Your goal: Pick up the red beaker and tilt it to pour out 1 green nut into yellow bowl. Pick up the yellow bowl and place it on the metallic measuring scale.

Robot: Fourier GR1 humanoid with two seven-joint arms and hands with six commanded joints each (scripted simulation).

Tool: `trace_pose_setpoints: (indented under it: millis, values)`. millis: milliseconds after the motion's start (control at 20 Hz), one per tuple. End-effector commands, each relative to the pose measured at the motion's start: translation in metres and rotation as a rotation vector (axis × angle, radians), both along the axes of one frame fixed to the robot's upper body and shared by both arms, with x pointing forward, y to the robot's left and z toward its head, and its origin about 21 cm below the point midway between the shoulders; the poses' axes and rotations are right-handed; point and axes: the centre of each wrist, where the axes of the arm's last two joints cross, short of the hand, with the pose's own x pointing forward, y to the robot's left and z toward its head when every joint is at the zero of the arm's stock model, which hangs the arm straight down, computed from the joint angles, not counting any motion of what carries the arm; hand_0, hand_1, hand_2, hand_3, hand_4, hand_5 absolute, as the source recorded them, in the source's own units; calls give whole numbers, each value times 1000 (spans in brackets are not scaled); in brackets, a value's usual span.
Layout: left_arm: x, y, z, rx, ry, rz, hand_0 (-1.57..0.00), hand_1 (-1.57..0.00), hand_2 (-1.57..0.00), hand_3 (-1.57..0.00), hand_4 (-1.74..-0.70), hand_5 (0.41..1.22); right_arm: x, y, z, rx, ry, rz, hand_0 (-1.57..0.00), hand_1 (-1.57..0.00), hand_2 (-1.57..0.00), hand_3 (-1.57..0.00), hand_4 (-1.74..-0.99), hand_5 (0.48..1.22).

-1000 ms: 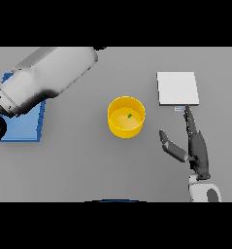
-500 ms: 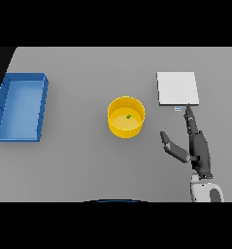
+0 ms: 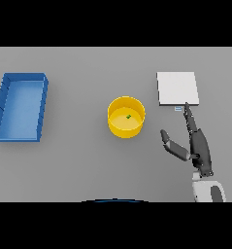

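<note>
Head view shows the right hand (image 3: 199, 151) lying open and empty on the grey table (image 3: 78, 155), fingers straight, pointing to the flat metallic measuring scale (image 3: 177, 88) just beyond its fingertips. The round yellow bowl (image 3: 126, 116) stands near, to its left, with one small green nut (image 3: 128, 116) inside. Farther left is the blue rectangular tray (image 3: 20, 107). The left arm has gone out of view since a second ago, so pouring looks finished; carrying the bowl to the scale remains
</note>
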Motion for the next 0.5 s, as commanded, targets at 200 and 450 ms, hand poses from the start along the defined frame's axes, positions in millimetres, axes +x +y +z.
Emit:
trace_pose_setpoints:
  millis: [200, 450]
  values:
    - [-42, 13, -50, -107, 37, 121, -1571, -1571, -1571, -1452, -1741, 1221, -5, 6, -2, -10, 15, 19, 1, 1, 1, 1, -1210, 660]
    - [-65, 14, -84, -175, 75, 170, -1571, -1571, -1571, -1493, -1741, 1221, 1, 3, 0, -13, 9, 10, 1, 1, 1, 1, -1216, 664]
